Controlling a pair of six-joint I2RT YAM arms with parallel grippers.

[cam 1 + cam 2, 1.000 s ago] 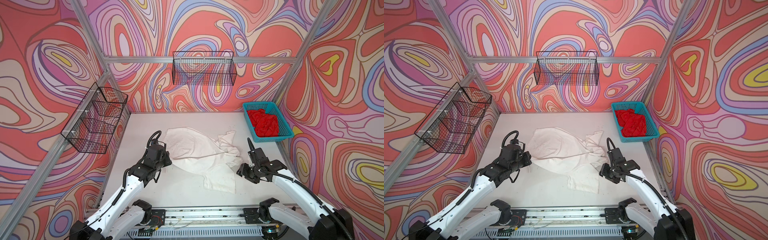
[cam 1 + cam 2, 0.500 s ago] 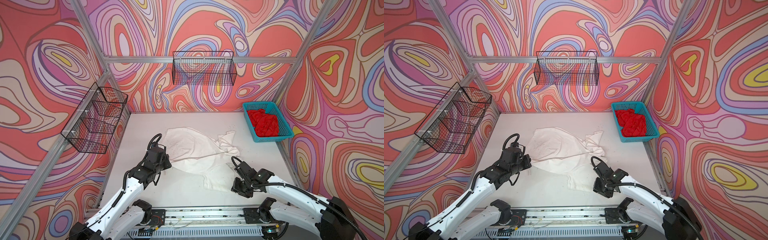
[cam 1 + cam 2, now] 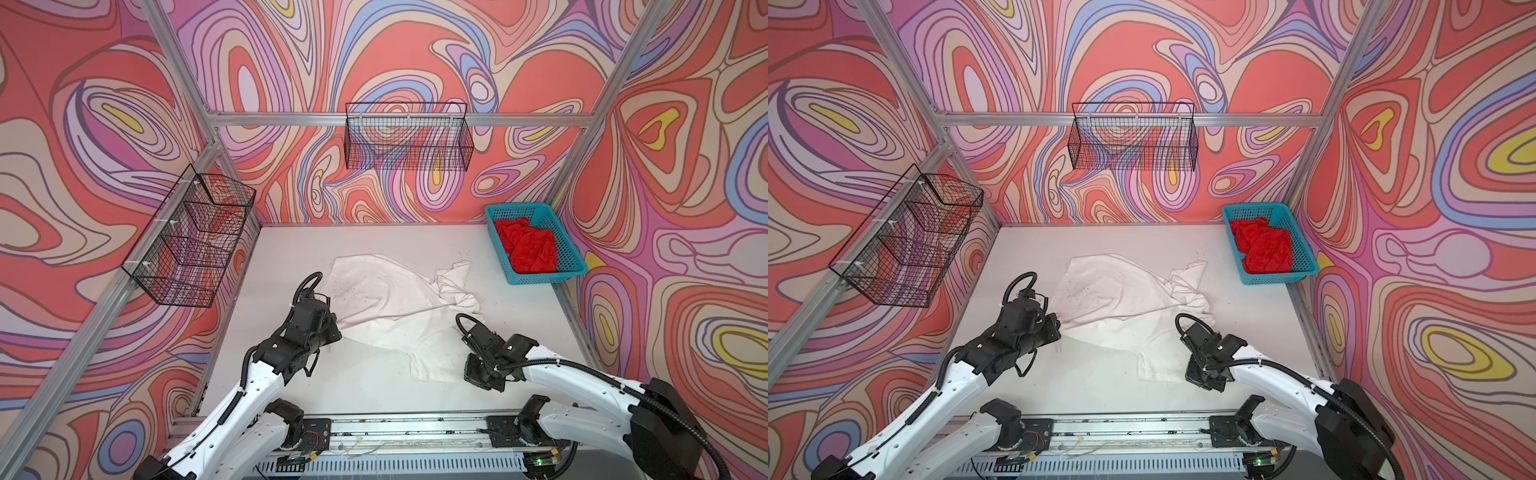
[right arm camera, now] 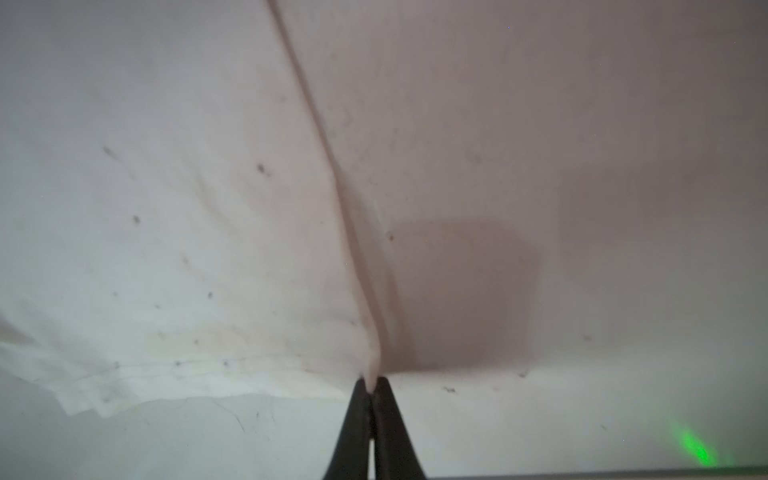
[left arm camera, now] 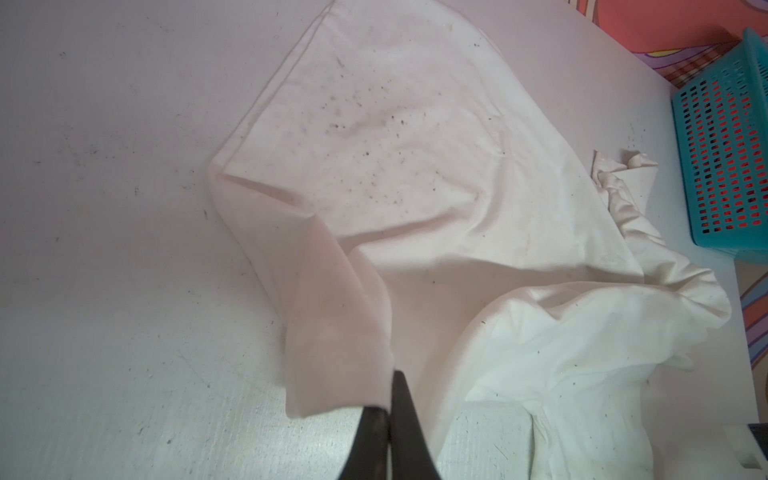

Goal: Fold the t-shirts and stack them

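Observation:
The white t-shirt [image 3: 390, 303] [image 3: 1113, 301] lies crumpled and partly spread in the middle of the table. My left gripper [image 3: 333, 329] [image 3: 1055, 328] is at its left edge, shut on a lifted fold of the cloth [image 5: 340, 332]; the left wrist view shows the jaws [image 5: 390, 401] pinched together on it. My right gripper [image 3: 468, 374] [image 3: 1188, 375] is low at the shirt's near right corner, and in the right wrist view it [image 4: 371, 384] is shut on the hem [image 4: 365, 332]. The red t-shirt [image 3: 530, 249] [image 3: 1264, 247] lies bunched in the teal basket [image 3: 575, 259] [image 3: 1306, 253].
The teal basket [image 5: 723, 145] stands at the back right corner of the table. A black wire basket [image 3: 407, 141] hangs on the back wall and another [image 3: 191, 245] on the left wall. A metal rail [image 3: 395, 432] runs along the table's near edge.
My right gripper moved from beside the shirt's right side down toward the near edge and shut on the hem. The left gripper stayed shut on its fold, hardly moving.

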